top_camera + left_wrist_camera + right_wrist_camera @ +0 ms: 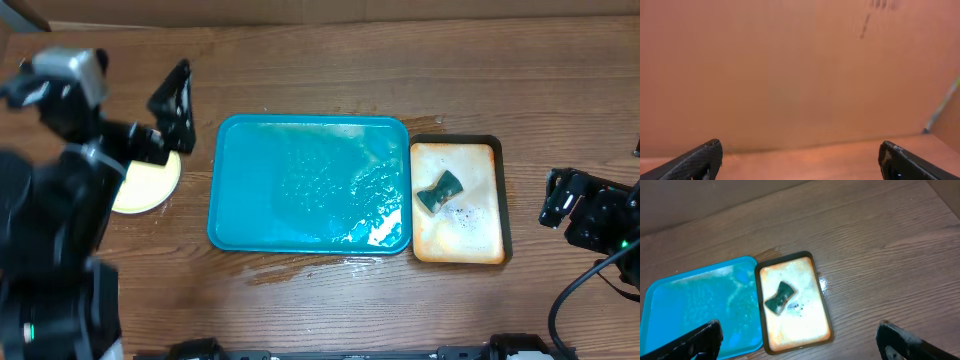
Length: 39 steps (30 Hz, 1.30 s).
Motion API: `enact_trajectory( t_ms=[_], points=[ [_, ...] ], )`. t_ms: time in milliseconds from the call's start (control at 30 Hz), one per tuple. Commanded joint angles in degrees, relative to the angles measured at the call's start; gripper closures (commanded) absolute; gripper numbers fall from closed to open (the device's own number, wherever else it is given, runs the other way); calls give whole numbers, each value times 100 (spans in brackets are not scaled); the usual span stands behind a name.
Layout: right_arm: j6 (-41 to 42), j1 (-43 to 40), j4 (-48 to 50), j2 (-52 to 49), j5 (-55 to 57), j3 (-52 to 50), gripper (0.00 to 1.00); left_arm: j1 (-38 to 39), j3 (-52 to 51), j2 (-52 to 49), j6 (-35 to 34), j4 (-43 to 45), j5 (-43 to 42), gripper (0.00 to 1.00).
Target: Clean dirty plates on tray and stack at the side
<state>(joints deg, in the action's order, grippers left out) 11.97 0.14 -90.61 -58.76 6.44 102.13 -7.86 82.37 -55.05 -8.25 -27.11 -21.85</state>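
Observation:
The teal-blue tray lies in the middle of the table, wet and with no plates on it; it also shows in the right wrist view. A pale yellow-green plate sits on the table left of the tray, partly hidden by my left arm; I cannot tell whether other plates lie under it. My left gripper is open and empty, raised above the plate's far side; its wrist view shows only a brown wall. My right gripper is open and empty at the right edge, and its fingertips frame the table.
A small black-rimmed tan tray with a green sponge lies right of the teal tray, also in the right wrist view. Water spots mark the wood in front of the teal tray. A cardboard wall stands along the back.

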Motion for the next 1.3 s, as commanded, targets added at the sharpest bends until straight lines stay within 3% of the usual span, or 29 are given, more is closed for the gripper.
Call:
enact_trajectory(
  t_ms=[0, 300, 633, 967, 1267],
  points=[
    [-2, 20, 24, 24, 61, 70, 0, 4, -422, 595, 251, 87, 605, 0],
    [-2, 20, 24, 24, 61, 70, 0, 0, -2284, 2251, 247, 780, 1163, 0],
    [-4, 20, 24, 24, 61, 70, 0, 0, -4800, 3921, 179, 1790, 1178, 0],
    [-2, 20, 24, 24, 61, 70, 0, -4, -6057, 4966, 726, 1878, 1147, 1],
    [-4, 20, 24, 24, 61, 70, 0, -4, -6719, 5431, 1110, 1814, 632, 0]
  ],
)
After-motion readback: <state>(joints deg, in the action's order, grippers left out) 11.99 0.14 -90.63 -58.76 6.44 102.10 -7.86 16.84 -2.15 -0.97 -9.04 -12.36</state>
